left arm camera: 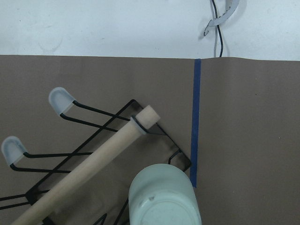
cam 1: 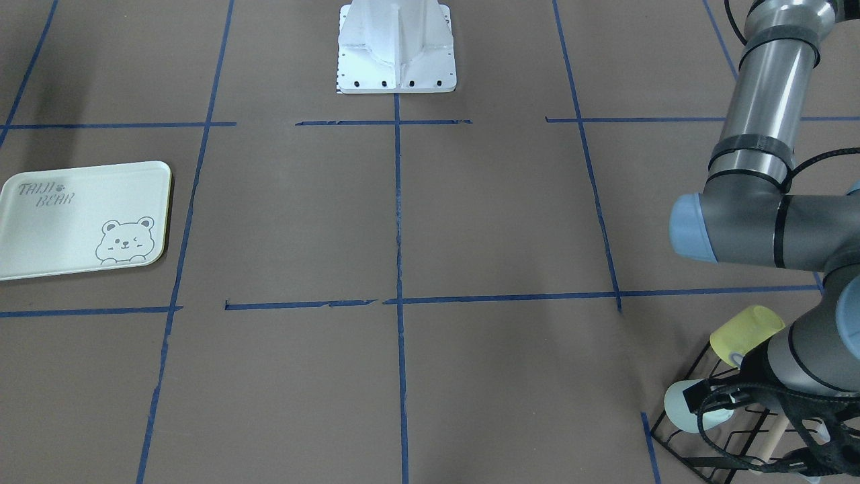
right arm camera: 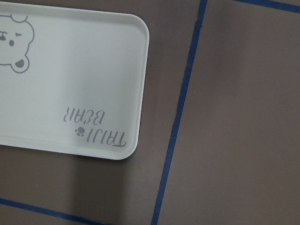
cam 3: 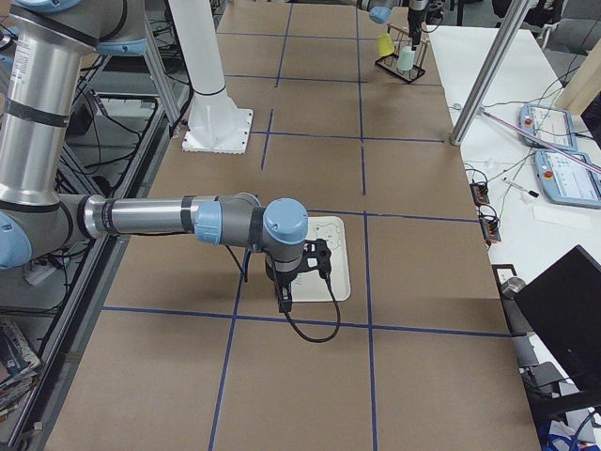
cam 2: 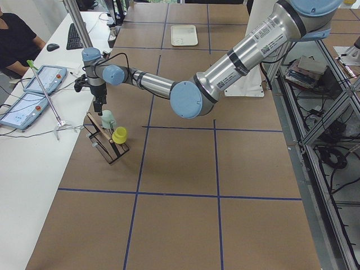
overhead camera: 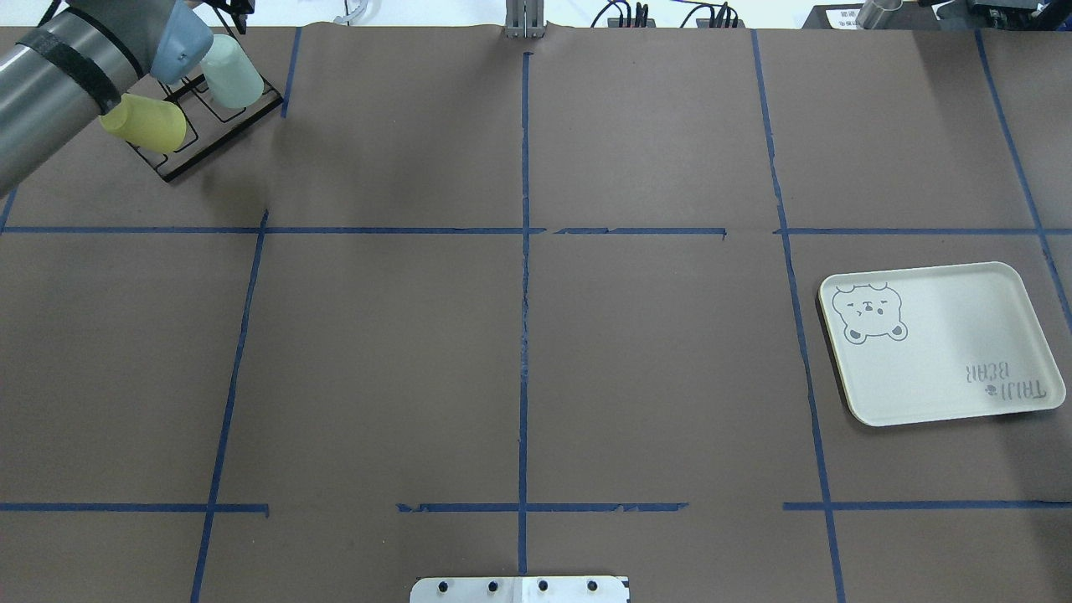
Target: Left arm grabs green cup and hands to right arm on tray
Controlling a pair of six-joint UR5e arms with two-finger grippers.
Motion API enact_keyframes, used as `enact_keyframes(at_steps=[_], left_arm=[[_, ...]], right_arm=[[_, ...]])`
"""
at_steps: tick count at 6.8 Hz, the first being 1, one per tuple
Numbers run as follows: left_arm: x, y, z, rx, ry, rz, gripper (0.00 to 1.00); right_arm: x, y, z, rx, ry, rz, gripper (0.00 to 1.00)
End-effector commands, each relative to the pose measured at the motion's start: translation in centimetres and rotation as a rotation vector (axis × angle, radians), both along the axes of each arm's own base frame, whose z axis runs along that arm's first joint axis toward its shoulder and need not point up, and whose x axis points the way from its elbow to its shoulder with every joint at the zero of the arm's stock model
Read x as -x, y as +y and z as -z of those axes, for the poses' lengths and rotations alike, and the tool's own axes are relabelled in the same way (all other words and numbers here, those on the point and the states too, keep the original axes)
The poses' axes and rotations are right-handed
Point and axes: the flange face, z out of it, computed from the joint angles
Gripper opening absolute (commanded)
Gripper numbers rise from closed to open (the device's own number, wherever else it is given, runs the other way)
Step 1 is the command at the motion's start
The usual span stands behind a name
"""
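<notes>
The green cup [left arm camera: 164, 199] sits upside down on a peg of a black wire rack [left arm camera: 93, 140] at the table's far left corner; it also shows in the overhead view [overhead camera: 233, 71] and the front view [cam 1: 685, 407]. My left gripper [cam 2: 98, 108] hangs just above the cup; its fingers are hidden by cables and I cannot tell if it is open. The tray [overhead camera: 938, 343] lies empty on the right side, also in the right wrist view [right arm camera: 70, 79]. My right gripper [cam 3: 284, 299] hovers over the tray's near edge; I cannot tell its state.
A yellow cup [overhead camera: 144, 123] sits upside down on the same rack, beside the green one. The rack has a wooden handle bar [left arm camera: 89, 164] and two capped pegs [left arm camera: 61, 99]. The white robot base [cam 1: 396, 47] stands at the table's middle edge. Operator tablets [cam 2: 39, 79] lie beyond the table.
</notes>
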Motion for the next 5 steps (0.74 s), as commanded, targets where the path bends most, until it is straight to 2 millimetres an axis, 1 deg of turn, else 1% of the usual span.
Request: enact_keyframes(at_steps=[1, 4, 5], left_arm=[[-1.32, -0.13, -1.92, 0.006, -0.004, -0.013, 0.98], [-2.21, 0.14, -2.02, 0.006, -0.002, -0.023, 0.95], [-2.21, 0.15, -2.01, 0.005, -0.003, -0.024, 0.95]], right_arm=[[0.01, 0.01, -0.03, 0.003, -0.001, -0.002, 1.00], [0.11, -0.01, -0.04, 0.003, 0.000, 0.001, 1.00], [0.07, 0.00, -0.03, 0.004, -0.001, -0.001, 1.00]])
